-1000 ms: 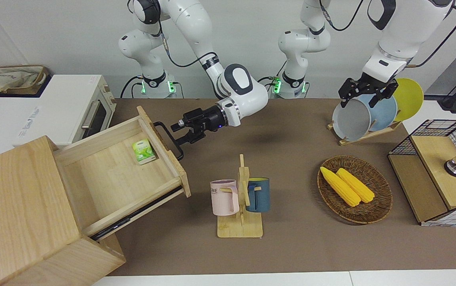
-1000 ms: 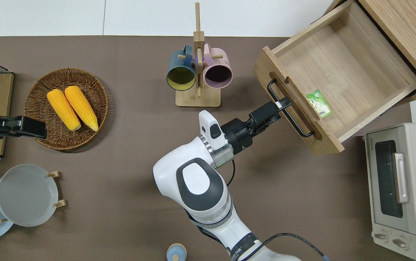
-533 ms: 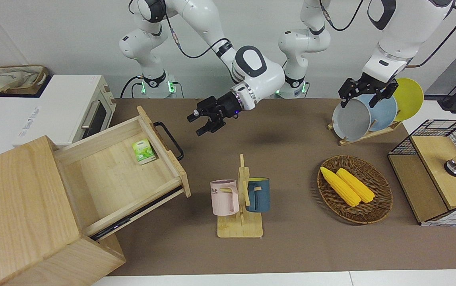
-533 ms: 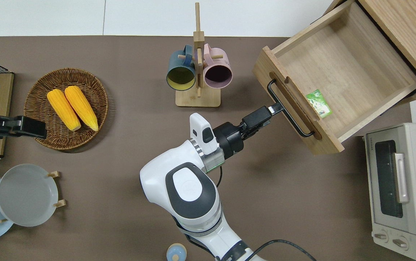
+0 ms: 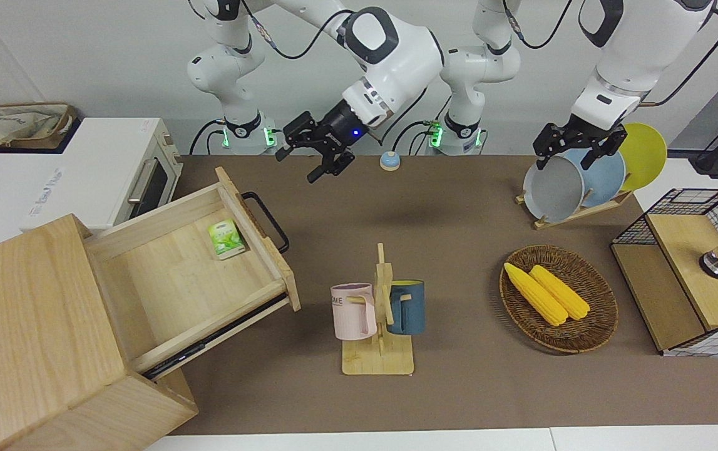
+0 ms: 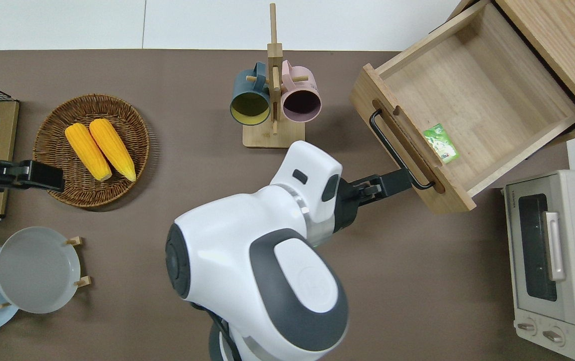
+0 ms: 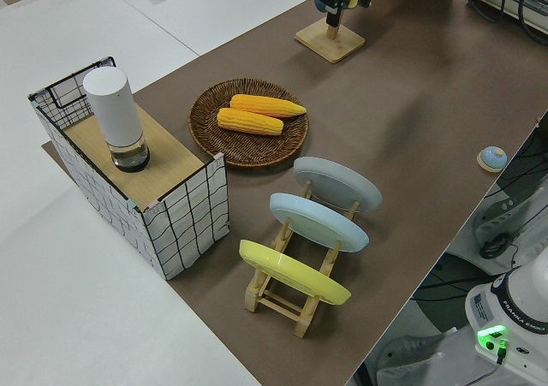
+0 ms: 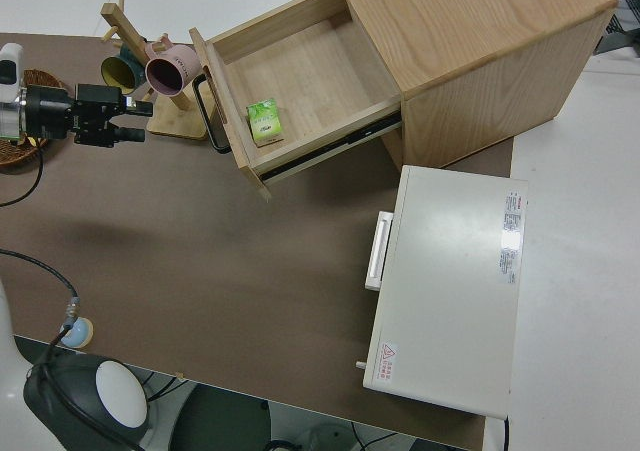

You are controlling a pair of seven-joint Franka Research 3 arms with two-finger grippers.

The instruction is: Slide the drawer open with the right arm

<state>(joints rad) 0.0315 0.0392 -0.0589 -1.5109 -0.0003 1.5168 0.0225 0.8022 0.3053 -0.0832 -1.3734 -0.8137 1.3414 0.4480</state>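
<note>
The drawer [image 5: 189, 275] stands pulled far out of the pale-wood box [image 5: 33, 338], with its black loop handle [image 5: 265, 220] free. It also shows in the overhead view [image 6: 472, 95] and the right side view [image 8: 300, 76]. A green packet [image 5: 226, 239] lies in it near the front panel. My right gripper [image 5: 299, 164] is open, empty and raised in the air, apart from the handle. In the overhead view the right gripper [image 6: 402, 179] is over the table by the handle's end nearer to the robots. My left arm is parked, its gripper [image 5: 574, 150] open.
A mug rack [image 5: 377, 313] with a pink and a blue mug stands mid-table. A basket of corn [image 5: 559, 299], a plate rack [image 5: 578, 181] and a wire-mesh shelf [image 5: 690, 269] are toward the left arm's end. A white toaster oven [image 5: 114, 172] stands beside the box. A small blue bell [image 5: 390, 161] sits near the robots.
My right gripper has let go of the drawer handle, drawn back from it and risen. The drawer has not moved. The left arm has not moved.
</note>
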